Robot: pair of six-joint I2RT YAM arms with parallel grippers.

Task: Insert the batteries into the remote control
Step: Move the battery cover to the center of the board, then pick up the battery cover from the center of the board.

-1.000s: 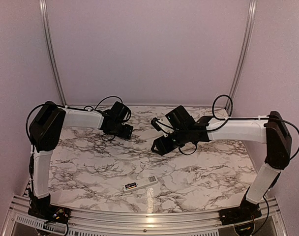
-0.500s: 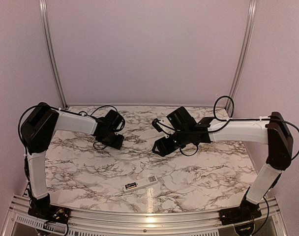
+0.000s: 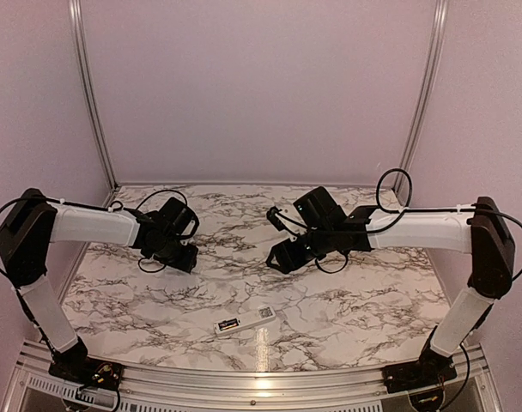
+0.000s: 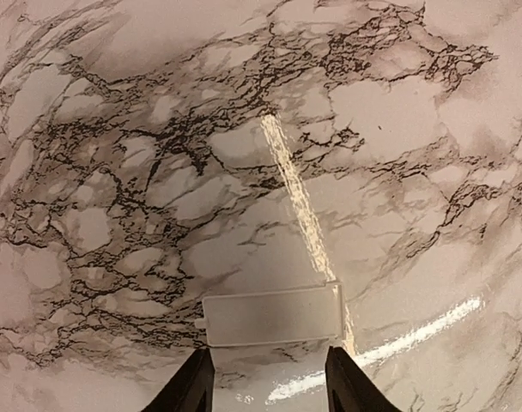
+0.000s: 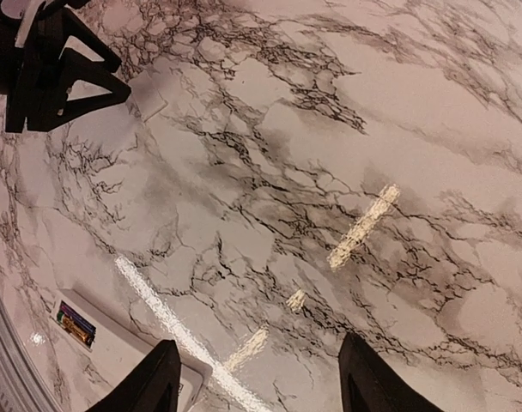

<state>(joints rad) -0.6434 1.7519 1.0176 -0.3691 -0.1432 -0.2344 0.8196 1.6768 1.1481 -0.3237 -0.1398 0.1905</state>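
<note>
remote control (image 3: 244,323): 1 | clear flat cover (image 4: 272,314): 1 | marble table (image 3: 373,300): 1 | left pincer (image 4: 265,369), right pincer (image 5: 259,360): 2

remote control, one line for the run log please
remote control: on table, untouched | left gripper: open, by flat white cover | right gripper: open, empty

Remote control (image 3: 248,321) lying back-up near my bases.
I see the slim white bar flat and slanted on the marble table (image 3: 347,296), close to its front edge. In the open recess at its left end the batteries (image 3: 228,325) look dark with a glint, too small to separate.
</note>
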